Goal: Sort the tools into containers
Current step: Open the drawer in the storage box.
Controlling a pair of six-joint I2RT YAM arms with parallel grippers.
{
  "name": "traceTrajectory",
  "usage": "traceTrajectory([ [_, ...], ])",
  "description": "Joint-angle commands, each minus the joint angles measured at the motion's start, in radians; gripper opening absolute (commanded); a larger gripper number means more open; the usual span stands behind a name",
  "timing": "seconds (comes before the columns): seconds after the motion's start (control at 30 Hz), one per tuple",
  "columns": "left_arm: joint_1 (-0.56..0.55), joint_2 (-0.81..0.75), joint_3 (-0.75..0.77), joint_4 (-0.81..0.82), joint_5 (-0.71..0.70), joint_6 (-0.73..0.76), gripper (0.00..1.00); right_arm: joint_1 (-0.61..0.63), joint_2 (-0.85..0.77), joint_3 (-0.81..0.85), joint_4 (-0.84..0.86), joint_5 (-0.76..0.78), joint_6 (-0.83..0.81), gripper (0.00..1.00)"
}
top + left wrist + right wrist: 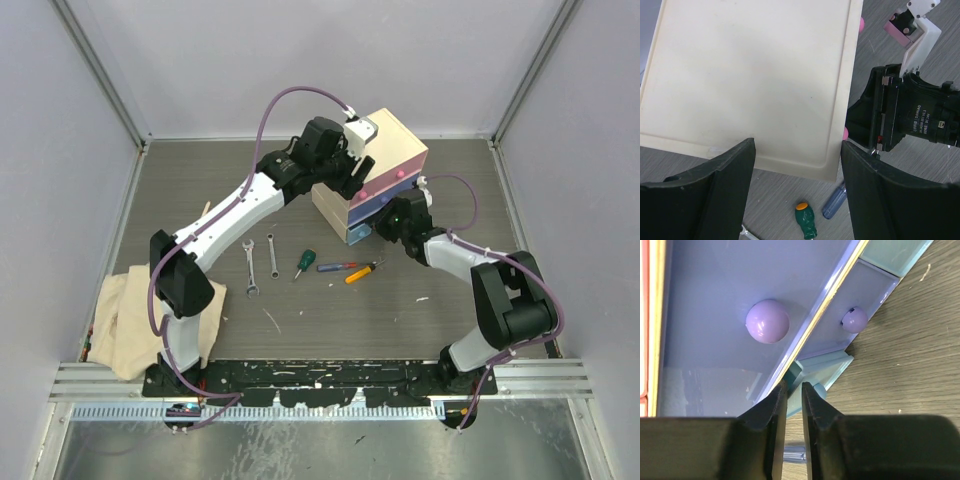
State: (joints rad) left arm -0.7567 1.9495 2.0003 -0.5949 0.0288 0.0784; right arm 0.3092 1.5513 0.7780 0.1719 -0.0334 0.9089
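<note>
L gripper [797, 147] wide open, empty, over chest [750, 75] top. R wrist view only: R gripper [794, 390] nearly closed at blue drawer [824, 367]; can't tell if gripping. Top view: wrenches [250, 268], screwdrivers [303, 263] on surface [200, 195], near-left of chest.

Table [200, 190]: grey wood-grain top.
Back, ctr-right: cream chest [395, 140], set askew.
Mid: larger wrench [250, 268] just beside smaller wrench [272, 255].
Right of those: green-handled screwdriver [303, 263], blue-red tool [335, 267], orange-handled tool [362, 271].
Near-left corner: beige cloth [125, 320], crumpled.
Nearer edge: pale sliver [271, 320].
</note>
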Motion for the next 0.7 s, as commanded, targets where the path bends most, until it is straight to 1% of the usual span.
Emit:
traceTrajectory([
  [0.0, 0.012, -0.003, -0.020, -0.059, -0.024, 0.003, 0.69, -0.005, -0.052, 0.001, -0.055, 0.078, -0.004, 0.30],
  [0.03, 0.012, -0.003, -0.021, -0.059, -0.025, 0.003, 0.69, -0.005, -0.061, 0.002, -0.061, 0.079, -0.003, 0.31],
  [0.17, 0.011, -0.006, -0.024, -0.057, -0.028, 0.006, 0.69, -0.005, -0.092, 0.006, -0.082, 0.079, -0.008, 0.27],
  [0.37, 0.012, -0.006, -0.024, -0.058, -0.029, 0.006, 0.69, -0.005, -0.135, -0.021, -0.090, 0.088, -0.008, 0.29],
  [0.47, 0.011, -0.006, -0.023, -0.057, -0.026, 0.004, 0.69, -0.005, -0.149, -0.044, -0.049, 0.068, 0.008, 0.33],
  [0.53, 0.012, -0.006, -0.023, -0.057, -0.027, 0.004, 0.69, -0.005, -0.153, -0.062, 0.003, 0.045, 0.031, 0.41],
  [0.67, 0.012, -0.006, -0.022, -0.059, -0.026, 0.004, 0.69, -0.005, -0.123, -0.043, 0.017, 0.021, 0.061, 0.49],
])
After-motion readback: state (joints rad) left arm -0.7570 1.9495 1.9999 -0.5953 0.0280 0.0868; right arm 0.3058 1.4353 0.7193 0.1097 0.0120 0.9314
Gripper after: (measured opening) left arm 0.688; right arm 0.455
